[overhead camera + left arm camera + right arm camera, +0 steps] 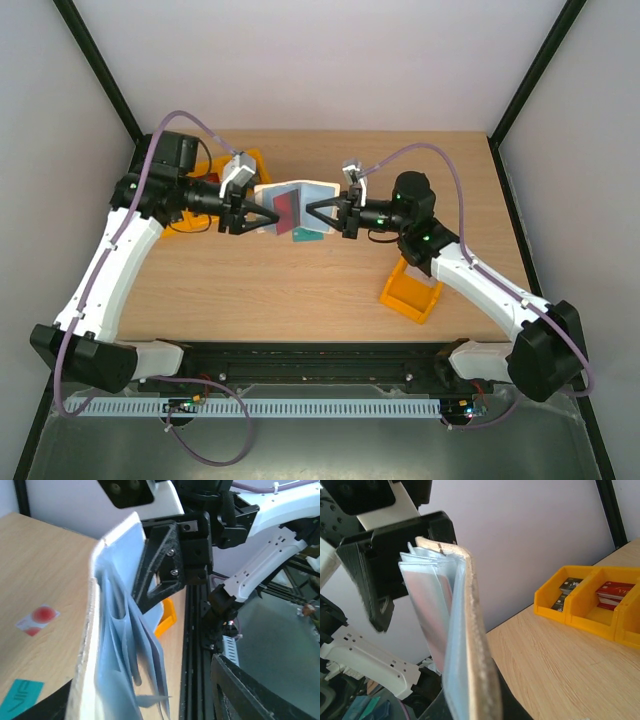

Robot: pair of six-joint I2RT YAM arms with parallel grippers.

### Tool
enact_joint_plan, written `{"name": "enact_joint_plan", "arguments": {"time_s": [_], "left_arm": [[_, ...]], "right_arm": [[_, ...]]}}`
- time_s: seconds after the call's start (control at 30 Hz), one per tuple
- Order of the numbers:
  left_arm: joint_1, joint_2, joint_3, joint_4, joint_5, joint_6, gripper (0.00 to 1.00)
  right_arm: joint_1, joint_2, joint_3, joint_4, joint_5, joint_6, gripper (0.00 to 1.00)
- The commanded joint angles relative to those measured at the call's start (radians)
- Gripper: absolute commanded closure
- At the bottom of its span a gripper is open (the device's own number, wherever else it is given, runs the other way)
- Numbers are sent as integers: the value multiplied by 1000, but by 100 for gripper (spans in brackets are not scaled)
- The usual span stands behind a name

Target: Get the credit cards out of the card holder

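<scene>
Two cards lie flat on the table (200, 290), out of the wallet: the teal-green card (305, 236) just under the held wallet, and the white card with a red circle (39, 617) beside it in the left wrist view. The dark red card (286, 208) shows inside the card holder (300, 189), which hangs opened between the two arms above the middle of the table, its bluish sleeves (135, 650) fanned loose. The right gripper (315, 213) is clamped shut on the holder's right edge, and its black finger pinches the cover in the left wrist view. The left gripper (262, 215) sits at the opposite edge with its jaws around the cover, but whether they press on it or stand clear I cannot tell. That doubt is the main risk. If only the right side is gripping, the holder is carried by one edge and can sag, swing or fold shut when the left fingers reach for the red card. The floppy sleeves are another hazard, since a finger could catch plastic instead of the card, and a pull would then tug the whole holder out of the right grip. A tilt could also let the red card slide out and land on the other two.
</scene>
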Motion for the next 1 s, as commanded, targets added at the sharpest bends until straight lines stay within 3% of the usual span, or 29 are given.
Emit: {"name": "enact_joint_plan", "arguments": {"time_s": [0.0, 0.1, 0.27, 0.4, 0.6, 0.77, 0.97], "left_arm": [[68, -38, 37, -60, 38, 91, 44], [85, -43, 25, -68, 47, 108, 49], [85, -50, -2, -53, 25, 102, 67], [87, -53, -28, 1, 20, 40, 68], [60, -43, -67, 115, -75, -96, 78], [53, -40, -67, 100, -41, -68, 96], [23, -32, -83, 126, -26, -98, 94]], "right_arm": [[-10, -5, 49, -66, -26, -68, 98], [-11, -13, 45, -56, -37, -62, 98], [-11, -20, 43, -48, -50, -53, 98], [-11, -18, 40, -27, -63, -34, 98], [-11, -16, 34, 17, -95, 17, 98], [-11, -16, 34, 22, -100, 23, 98], [-8, -2, 23, 88, -101, 79, 98]]}}
